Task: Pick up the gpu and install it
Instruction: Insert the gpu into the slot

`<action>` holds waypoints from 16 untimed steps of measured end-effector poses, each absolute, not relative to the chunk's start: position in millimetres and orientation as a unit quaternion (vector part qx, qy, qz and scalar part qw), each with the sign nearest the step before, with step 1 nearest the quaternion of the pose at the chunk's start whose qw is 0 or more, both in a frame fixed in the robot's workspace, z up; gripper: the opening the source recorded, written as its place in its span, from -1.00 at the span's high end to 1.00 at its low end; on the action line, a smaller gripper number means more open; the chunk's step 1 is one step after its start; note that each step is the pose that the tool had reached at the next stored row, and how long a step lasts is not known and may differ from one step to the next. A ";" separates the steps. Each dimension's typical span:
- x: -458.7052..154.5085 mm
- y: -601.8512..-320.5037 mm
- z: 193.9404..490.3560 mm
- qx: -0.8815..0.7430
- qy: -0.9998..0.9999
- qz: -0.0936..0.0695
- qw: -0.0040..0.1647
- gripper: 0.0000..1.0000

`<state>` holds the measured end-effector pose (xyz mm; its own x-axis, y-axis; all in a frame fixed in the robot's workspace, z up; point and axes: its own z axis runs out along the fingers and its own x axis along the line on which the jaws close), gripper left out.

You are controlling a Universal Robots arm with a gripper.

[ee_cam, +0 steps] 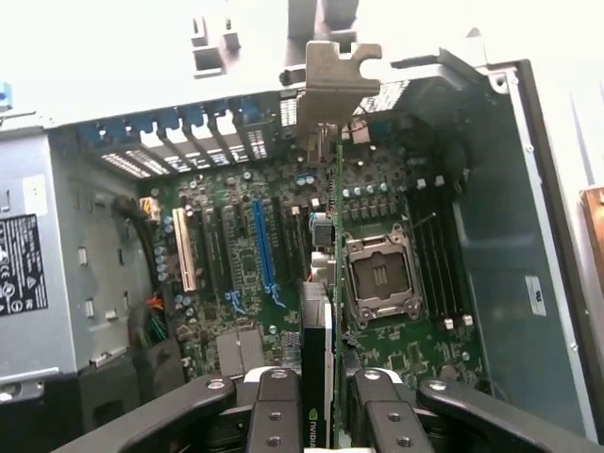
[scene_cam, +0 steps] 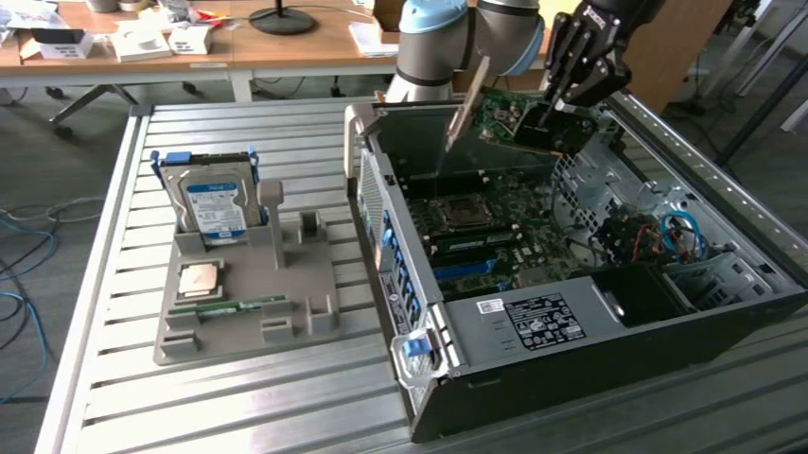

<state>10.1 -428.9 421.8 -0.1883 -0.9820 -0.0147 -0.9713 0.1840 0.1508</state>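
computer case [scene_cam: 606,322]: open, lying on its side, motherboard [ee_cam: 245,236] exposed.
gripper [scene_cam: 565,99]: part-closed, clamped on the card.
gpu [scene_cam: 505,118]: tilted in the air over the motherboard; probably light, stiff and fragile, safest held by its edges.
end bracket [ee_cam: 337,80]: silvery, farthest from the grip.

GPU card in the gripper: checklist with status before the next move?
1. Grip: black two-finger gripper shut on the thin flat gpu card with silvery end bracket: ok.
2. Card held over the open dark metal computer case, clear of the green motherboard: ok.
3. Long blue expansion slot free of obstructions: ok.
4. Card edge over that slot: not ok; in the wrist view it runs beside it, nearer the empty silver processor socket.
5. Card square to the board: not ok; it is tilted.
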 end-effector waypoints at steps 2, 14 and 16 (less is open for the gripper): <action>10.2 -428.9 421.8 0.643 -0.763 -0.062 0.042 0.48; 10.1 -428.9 420.9 0.666 -0.743 -0.053 0.036 0.48; 9.8 -428.9 420.9 0.666 -0.743 -0.052 0.034 0.48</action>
<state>9.8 -428.9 420.9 -0.1107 -0.9937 -0.0186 -0.9866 0.1076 0.1227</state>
